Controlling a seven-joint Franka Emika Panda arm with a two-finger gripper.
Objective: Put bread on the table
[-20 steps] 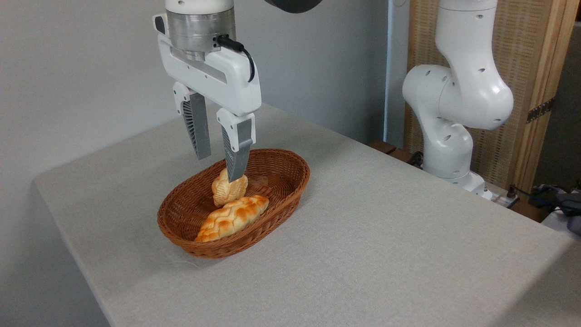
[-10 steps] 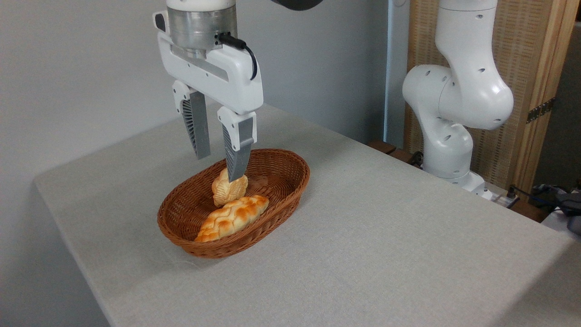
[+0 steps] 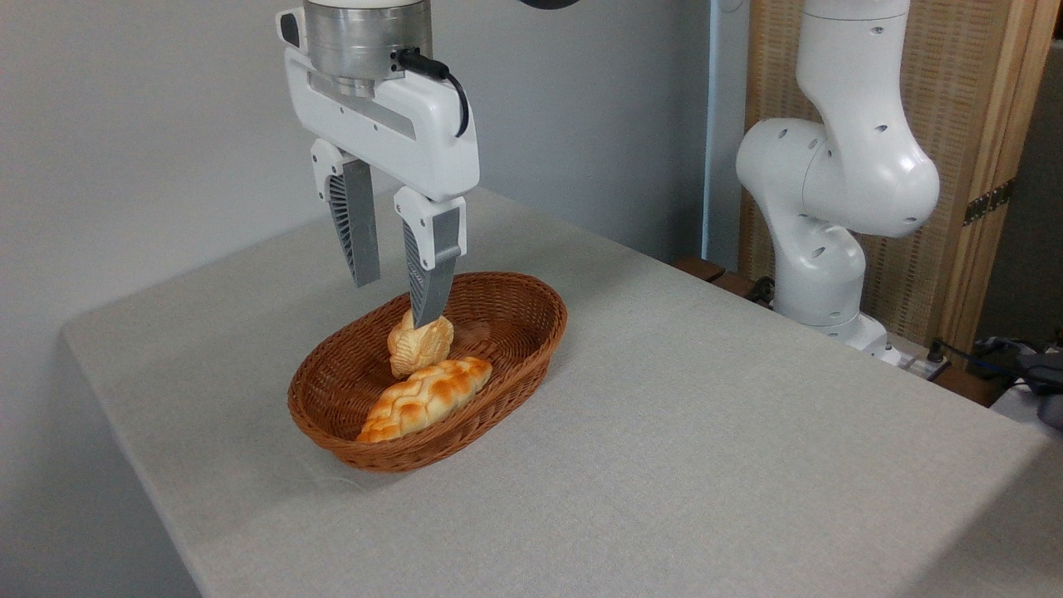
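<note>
Lab, robot arm [image 3: 839, 174], covered table [image 3: 706, 432]

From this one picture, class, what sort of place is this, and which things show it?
Probably a robot lab or test room: a white robot arm mounted beside a grey-covered table, toy-like bread in a brown wicker basket, loose cables.

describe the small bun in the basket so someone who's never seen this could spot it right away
Find the brown oval wicker basket near the middle of the grey table. Two breads lie inside; the bun is the one farther back, just under the open hand. Unlike the long braided loaf in front of it, it is small, roundish and pale, with shell-like ridges.
</note>
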